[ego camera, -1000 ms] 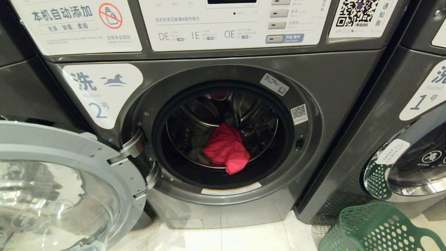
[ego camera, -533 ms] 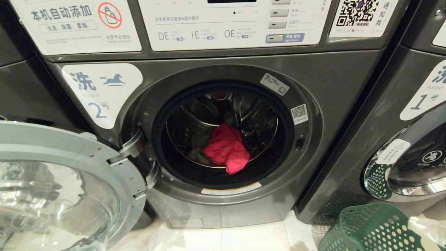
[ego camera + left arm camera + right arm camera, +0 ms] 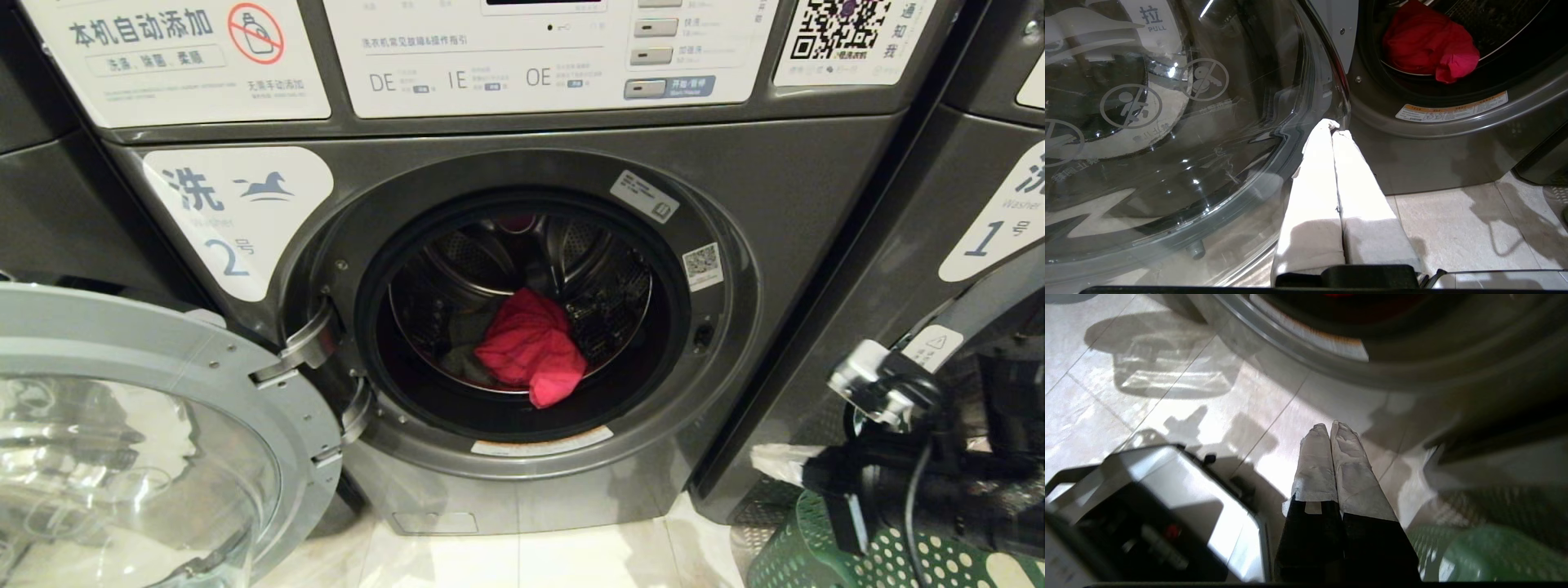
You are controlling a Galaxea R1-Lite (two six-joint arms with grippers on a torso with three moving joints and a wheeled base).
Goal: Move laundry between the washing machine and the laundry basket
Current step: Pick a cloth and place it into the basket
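Looks like the unloading step is just kicking off: red laundry (image 3: 531,347) sits inside the washing machine (image 3: 522,318) drum, right claw (image 3: 1329,425) clenched empty above the basket (image 3: 882,563) beside it, so next it needs to open and reach in.

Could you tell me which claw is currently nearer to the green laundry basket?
Right. The right claw hangs just above the laundry basket, beside washer 1; the left claw sits across at the open door's rim.

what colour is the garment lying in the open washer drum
Bright red garment, seen best in the head view, at the drum's front edge.
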